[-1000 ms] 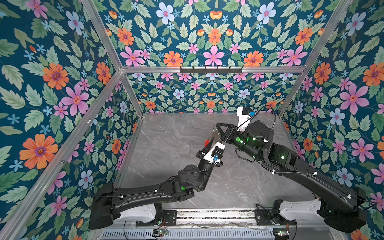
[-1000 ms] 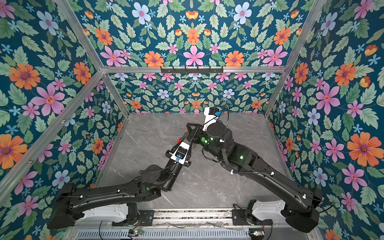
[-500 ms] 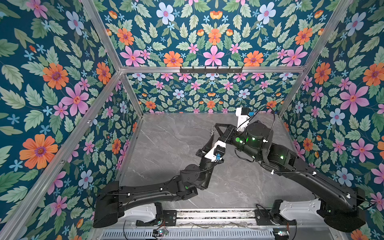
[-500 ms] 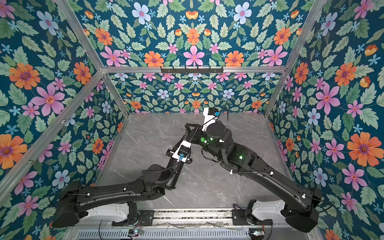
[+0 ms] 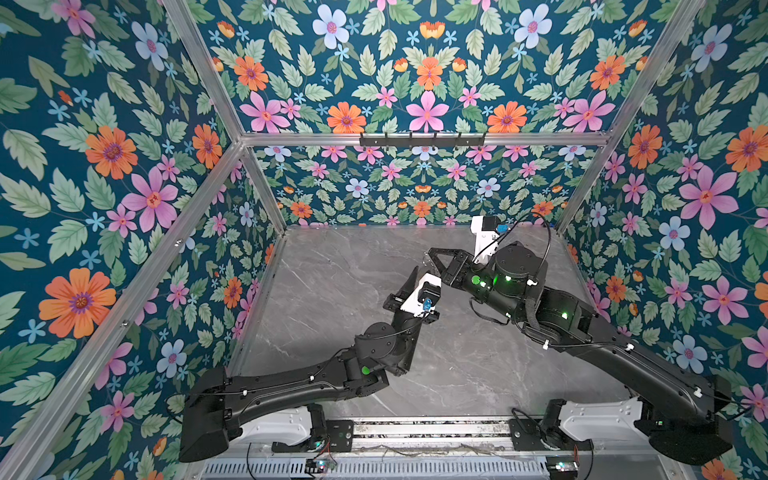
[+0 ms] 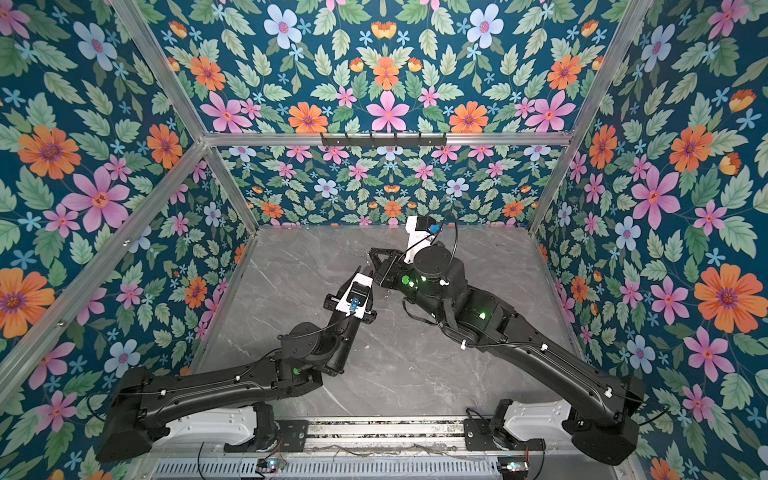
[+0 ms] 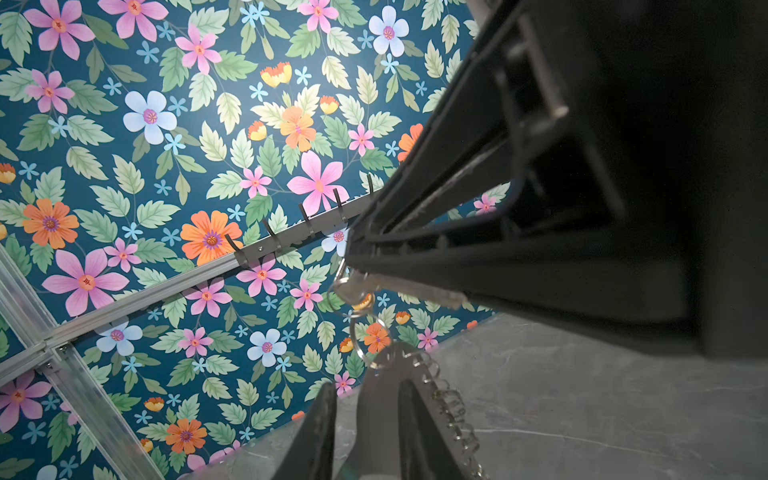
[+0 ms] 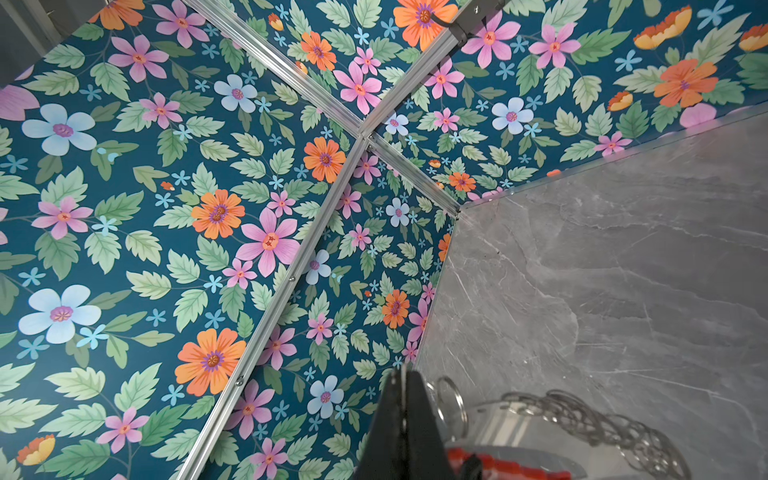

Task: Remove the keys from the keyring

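Both grippers meet in mid-air over the grey table. In the left wrist view the keyring (image 7: 378, 407), a flat grey plate fringed with small silver loops (image 7: 451, 405), lies between the fingers of my left gripper (image 7: 366, 384), which is shut on it. A split ring (image 7: 370, 340) joins the plate's tip to the small silver key (image 7: 407, 289), pinched in my shut right gripper (image 7: 353, 249). In the right wrist view the right gripper (image 8: 401, 374) is shut, with the keyring (image 8: 519, 428) and its red strip (image 8: 507, 465) beside it. In a top view the left gripper (image 5: 415, 276) sits just below the right gripper (image 5: 430, 254).
Floral walls close in the marble-grey table (image 5: 332, 291) on three sides. A black hook rail (image 5: 422, 139) runs along the back wall's metal bar. Both arm bases stand on the slotted rail (image 5: 415, 432) at the front edge.
My left gripper has shifted slightly back and left, its jaws have narrowed on the plate, and the red strip no longer shows from above. The right arm has barely moved.
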`<state>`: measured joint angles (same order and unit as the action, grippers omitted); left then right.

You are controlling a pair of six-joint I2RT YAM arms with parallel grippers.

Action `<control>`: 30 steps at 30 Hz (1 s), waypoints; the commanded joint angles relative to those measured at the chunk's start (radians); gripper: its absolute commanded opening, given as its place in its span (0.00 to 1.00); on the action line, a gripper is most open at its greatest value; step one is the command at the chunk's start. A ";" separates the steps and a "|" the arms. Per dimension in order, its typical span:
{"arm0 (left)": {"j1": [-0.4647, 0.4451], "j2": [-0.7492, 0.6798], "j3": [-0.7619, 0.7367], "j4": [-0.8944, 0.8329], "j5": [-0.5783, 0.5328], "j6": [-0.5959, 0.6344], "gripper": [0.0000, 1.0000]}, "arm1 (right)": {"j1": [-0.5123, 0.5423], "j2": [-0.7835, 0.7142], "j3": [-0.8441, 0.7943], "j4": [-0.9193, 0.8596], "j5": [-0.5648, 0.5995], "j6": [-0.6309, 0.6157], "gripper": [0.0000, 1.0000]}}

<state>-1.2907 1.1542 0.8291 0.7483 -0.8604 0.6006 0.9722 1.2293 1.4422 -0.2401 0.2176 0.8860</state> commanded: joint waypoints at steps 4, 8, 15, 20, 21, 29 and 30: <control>0.025 -0.034 -0.016 -0.023 0.051 -0.047 0.29 | 0.003 0.002 0.000 0.042 -0.026 0.066 0.00; 0.031 -0.042 -0.021 -0.027 0.073 -0.053 0.29 | 0.003 0.007 -0.012 0.036 -0.042 0.146 0.00; 0.033 -0.084 -0.056 -0.026 0.085 -0.082 0.28 | 0.036 0.003 -0.013 0.021 0.058 0.216 0.00; 0.032 -0.107 -0.075 -0.021 0.079 -0.086 0.28 | 0.065 0.006 0.000 -0.017 0.160 0.274 0.00; 0.033 -0.111 -0.077 -0.021 0.088 -0.086 0.28 | 0.066 0.012 0.009 -0.031 0.169 0.296 0.00; 0.033 -0.140 -0.105 0.006 0.129 -0.089 0.30 | 0.079 0.024 0.042 -0.140 0.270 0.436 0.00; 0.032 -0.142 -0.105 0.001 0.140 -0.089 0.30 | 0.088 0.024 0.049 -0.152 0.290 0.440 0.00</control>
<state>-1.2587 1.0199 0.7246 0.7128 -0.7517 0.5220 1.0477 1.2552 1.4769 -0.3607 0.4263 1.2690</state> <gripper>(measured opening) 0.303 0.051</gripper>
